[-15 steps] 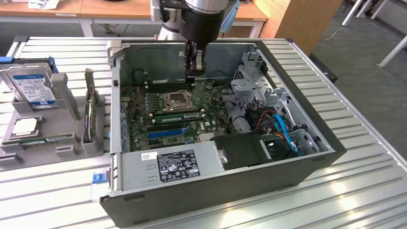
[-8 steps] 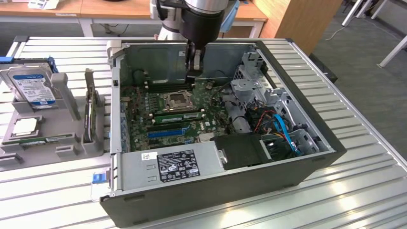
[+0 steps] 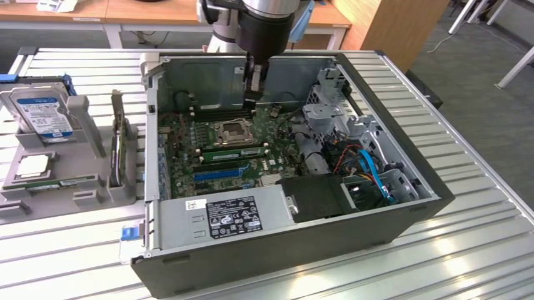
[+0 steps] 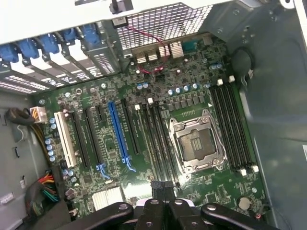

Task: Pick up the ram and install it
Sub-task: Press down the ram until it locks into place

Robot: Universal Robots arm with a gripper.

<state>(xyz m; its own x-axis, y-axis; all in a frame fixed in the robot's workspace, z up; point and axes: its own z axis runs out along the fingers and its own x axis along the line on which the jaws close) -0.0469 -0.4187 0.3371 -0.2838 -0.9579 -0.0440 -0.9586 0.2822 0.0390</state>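
Gripper (image 3: 252, 105) pressed together over motherboard (image 3: 185, 134) inside case (image 3: 334, 250), ram (image 3: 65, 183) lying on tray (image 3: 84, 199) outside case, well apart

I count one open PC case (image 3: 392, 225), one motherboard (image 4: 144, 143), one empty CPU socket (image 4: 195, 144), one hard drive (image 3: 42, 115), one power supply (image 3: 225, 215).
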